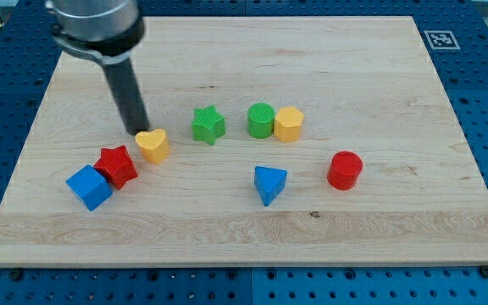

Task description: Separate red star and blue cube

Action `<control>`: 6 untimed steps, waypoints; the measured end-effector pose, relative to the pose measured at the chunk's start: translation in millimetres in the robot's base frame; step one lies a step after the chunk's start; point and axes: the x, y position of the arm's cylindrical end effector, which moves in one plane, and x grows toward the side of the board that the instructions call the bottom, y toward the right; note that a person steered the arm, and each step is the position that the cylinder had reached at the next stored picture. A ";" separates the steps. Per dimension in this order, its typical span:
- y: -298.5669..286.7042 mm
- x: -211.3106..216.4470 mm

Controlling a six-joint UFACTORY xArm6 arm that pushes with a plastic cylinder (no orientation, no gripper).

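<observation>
Red star (115,165) and blue cube (89,187) touched at lower left, not yet separated; my tip (140,132) stood beside the yellow heart (152,145). No pincer existed.

The counter (379,220) is pale, grained wood with a black-and-white marker (440,39) in the upper right of the frame. On it lie a red star (115,165), blue cube (88,186), yellow heart (152,145), green star (207,124), green cylinder (261,120), yellow hexagon (289,124), blue triangle (268,183) and red cylinder (344,169).

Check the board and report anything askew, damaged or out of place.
Nothing stands out. All the blocks sit flat on the wooden board, none tipped or broken. The red star touches the blue cube, so they are not yet separated. My tip rests just left of the yellow heart.
</observation>
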 end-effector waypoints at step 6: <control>-11.9 47.9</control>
